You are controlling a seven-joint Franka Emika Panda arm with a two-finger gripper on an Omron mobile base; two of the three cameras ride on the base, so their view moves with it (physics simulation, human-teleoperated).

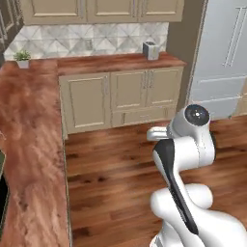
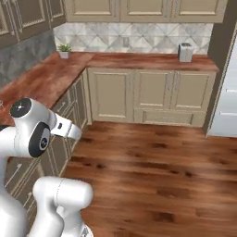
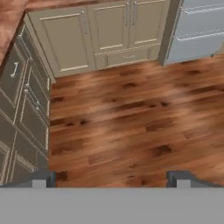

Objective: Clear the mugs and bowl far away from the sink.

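Fingers point(image 3: 112, 179) are seen in the hand view as two dark tips set wide apart, with nothing held between them; beneath them the wooden floor point(image 3: 131, 118) is spread out. A dark edge at the far left of the left base view, sunk into the counter point(image 1: 34, 159), may be a corner of the sink point(image 1: 2, 193), but too little of it is shown for this to be told with certainty. One small potted plant point(image 1: 22, 58) is set at the back corner of the counter, against the tiled wall. One grey toaster-like appliance point(image 1: 151, 50) is placed at the far end of the back run of counter, near the tall pale grey fridge point(image 1: 226, 62). Three beige cabinet doors point(image 1: 128, 91) are counted under that run, with one shallow drawer below two of them.
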